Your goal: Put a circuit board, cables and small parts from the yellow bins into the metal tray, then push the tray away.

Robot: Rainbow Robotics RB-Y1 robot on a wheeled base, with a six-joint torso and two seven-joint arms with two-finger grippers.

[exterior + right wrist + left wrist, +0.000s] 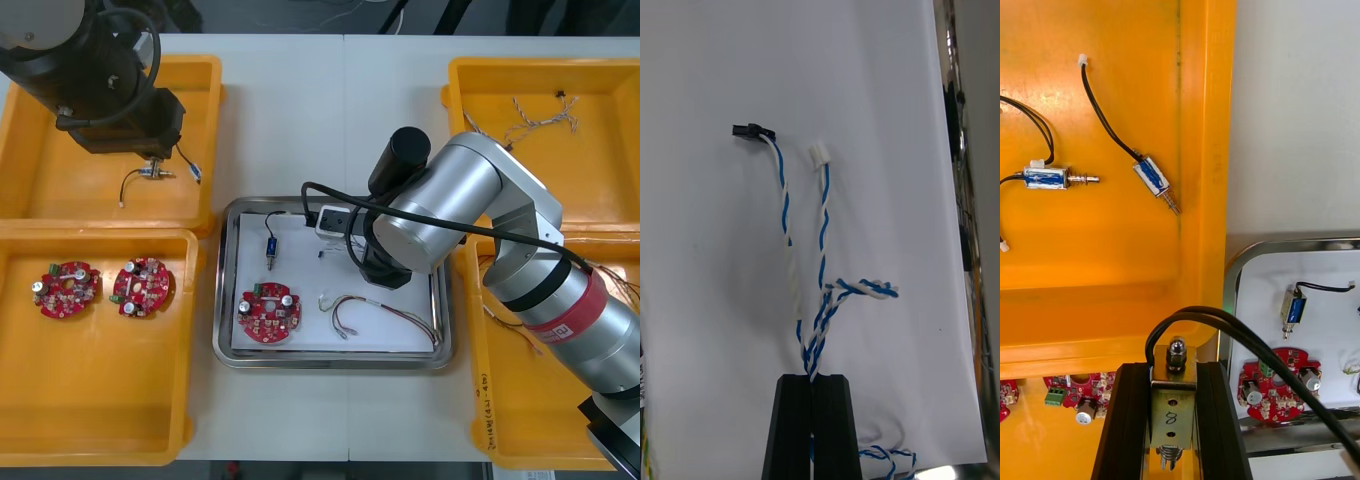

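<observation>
Beneath both sets of jaws, a light tabletop [290,120]. Over its middle, the right arm [450,200], reaching in. Off to its own side, the left arm [90,70].

Directly under the left jaws, a yellow bin [60,190]. Adjoining it, a second yellow bin [90,400]. Out beyond the right arm, two more yellow bins [600,170].

Under the right jaws, the metal tray [224,300], white inside, just beside the left jaws' bin.

In the tray, on the left-jaws side of the right jaws, one round red circuit board [268,314]. In the second bin, two more circuit boards [67,288].

Clenched between the right jaws, a twisted blue and white cable [865,289]. Runs out ahead of them over the tray's white inside (touching it or not, cannot tell). Ends in a black plug [747,131] and a white plug [818,155], both well beyond the tips. Near the right jaws and just beside the board, a red and yellow cable [350,298].

Grasped by the left jaws, set apart by its width, a small metal part [1173,409] trailing a looped black cable [1225,324]. Ahead of the left jaws on the bin floor, two blue-bodied small metal parts [1046,178]. In the tray, another small metal part [271,248].
</observation>
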